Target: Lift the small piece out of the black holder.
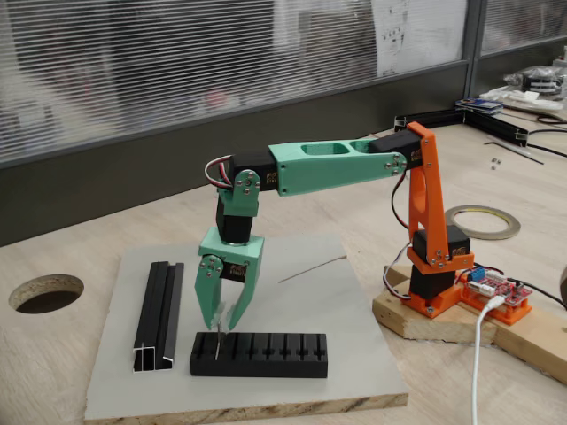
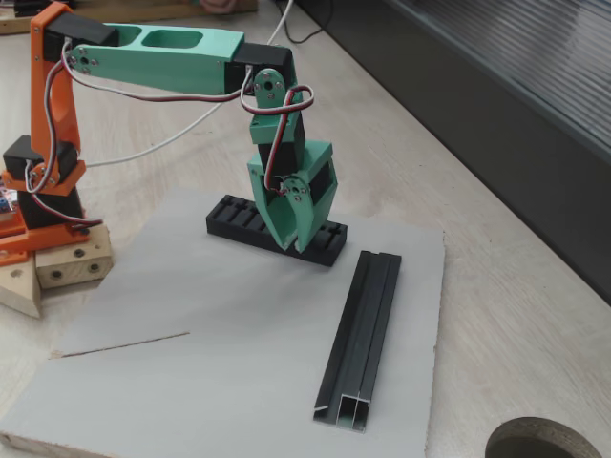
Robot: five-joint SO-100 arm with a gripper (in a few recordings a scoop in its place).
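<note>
The black holder [image 1: 275, 354] lies near the front edge of the grey board, its row of slots facing up. My green gripper [image 1: 220, 328] points straight down over the holder's left end in this fixed view, its fingertips partly open. The small piece [image 1: 217, 345], a thin silvery pin, stands upright just below the tips, with its lower end still in a slot. In the other fixed view the gripper [image 2: 299, 246] hangs over the right end of the holder [image 2: 229, 215], and its fingers hide the pin.
A longer black grooved rail [image 1: 159, 314] [image 2: 363, 343] lies beside the holder on the grey board [image 1: 310, 310]. A hair-thin wire [image 1: 312, 268] [image 2: 119, 345] lies behind the holder. The orange arm base [image 1: 434, 266] stands on a wood block. The table has a round hole [image 1: 46, 292].
</note>
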